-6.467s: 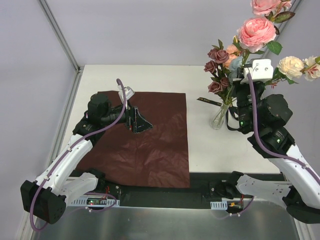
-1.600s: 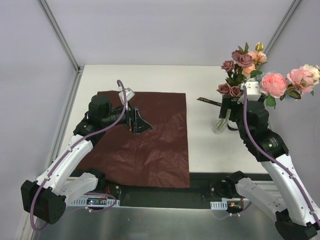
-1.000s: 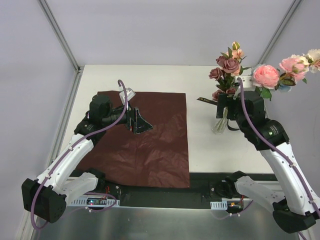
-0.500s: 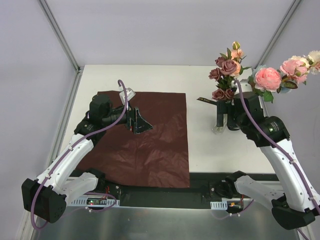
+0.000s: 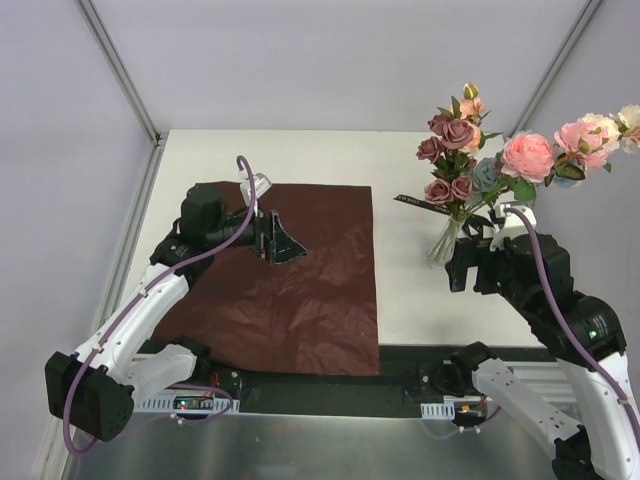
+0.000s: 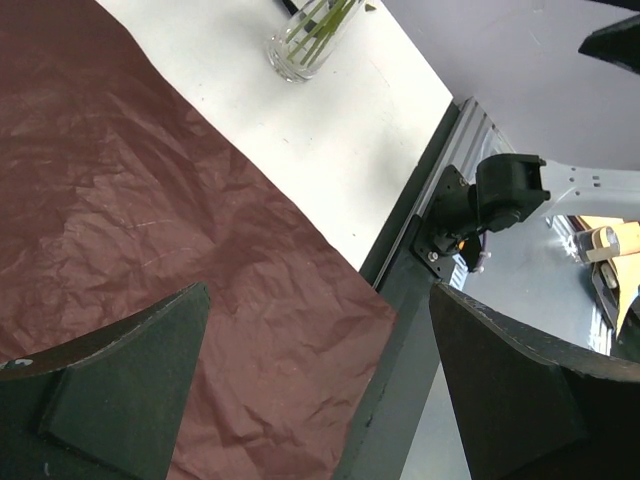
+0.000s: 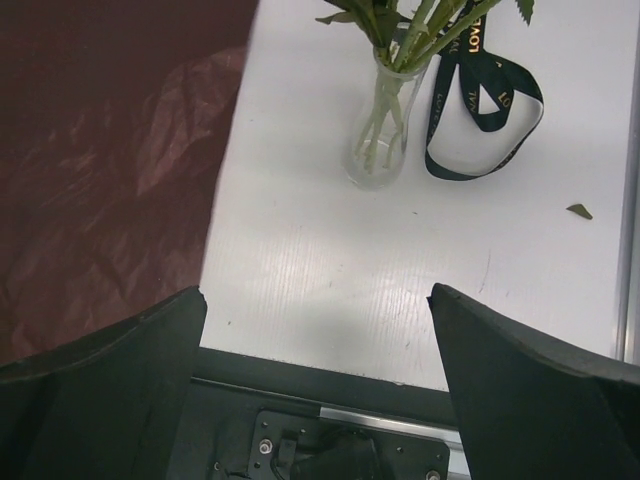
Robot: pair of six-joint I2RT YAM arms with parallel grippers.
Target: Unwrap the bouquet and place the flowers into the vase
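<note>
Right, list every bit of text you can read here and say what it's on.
"LOVE": gold letters on the black ribbon lying beside the vase, right wrist view.
The other gold lettering on the ribbon is too blurred to read.
No other text is visible.

Dark red, crinkled wrapping paper [image 5: 290, 270] on a white table [image 7: 330, 270]. Flowers [image 5: 462, 133] pink, mauve, peach and pale blue, on green stems. Clear glass vase [image 7: 378, 135]. Black ribbon [image 7: 475, 40] with gold lettering.
</note>
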